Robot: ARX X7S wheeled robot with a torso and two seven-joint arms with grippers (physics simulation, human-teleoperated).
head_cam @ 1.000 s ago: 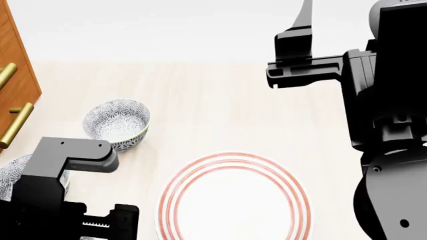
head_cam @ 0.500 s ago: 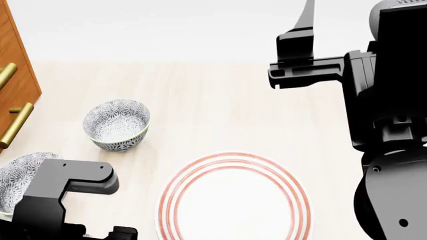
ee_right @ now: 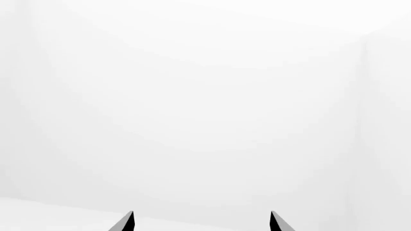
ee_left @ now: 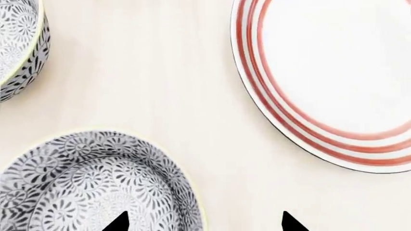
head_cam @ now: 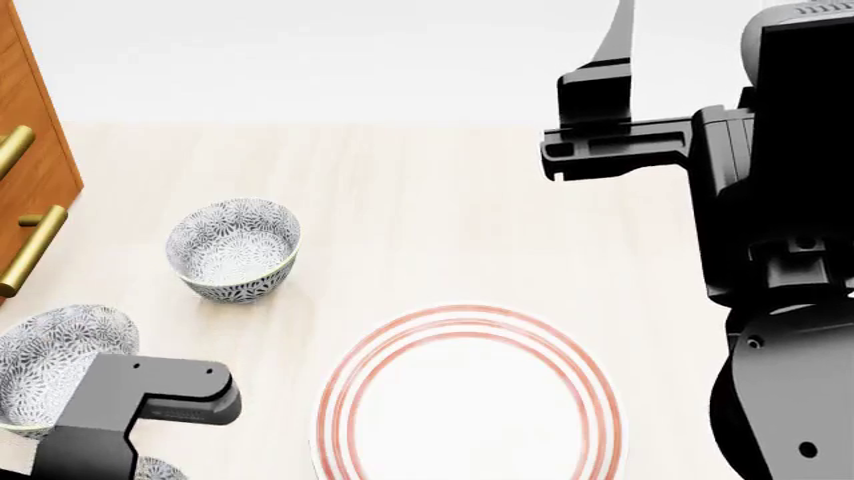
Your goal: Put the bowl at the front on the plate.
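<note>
The bowl at the front [ee_left: 90, 185], white with a grey-blue floral pattern, lies right under my left gripper [ee_left: 204, 225]. That gripper is open: one fingertip [ee_left: 119, 224] is over the bowl's inside and the other is over bare table, so the jaws straddle its rim. In the head view only a sliver of this bowl [head_cam: 158, 468] shows beneath my left arm [head_cam: 140, 405]. The plate [head_cam: 467, 400], white with red rings, lies to the right of it and shows again in the left wrist view as the plate [ee_left: 334, 82]. My right gripper [ee_right: 200, 222] is open, raised high and facing a white wall.
Two identical bowls stand further back on the left: one [head_cam: 234, 248] and another [head_cam: 60, 365], the latter likely the bowl [ee_left: 19, 43] in the left wrist view. A wooden cabinet with brass handles [head_cam: 27, 150] stands at the far left. The right arm [head_cam: 787, 250] fills the right side.
My left arm has drawn back toward the near edge of the head view, uncovering the middle-left bowl. The right arm has barely shifted.
</note>
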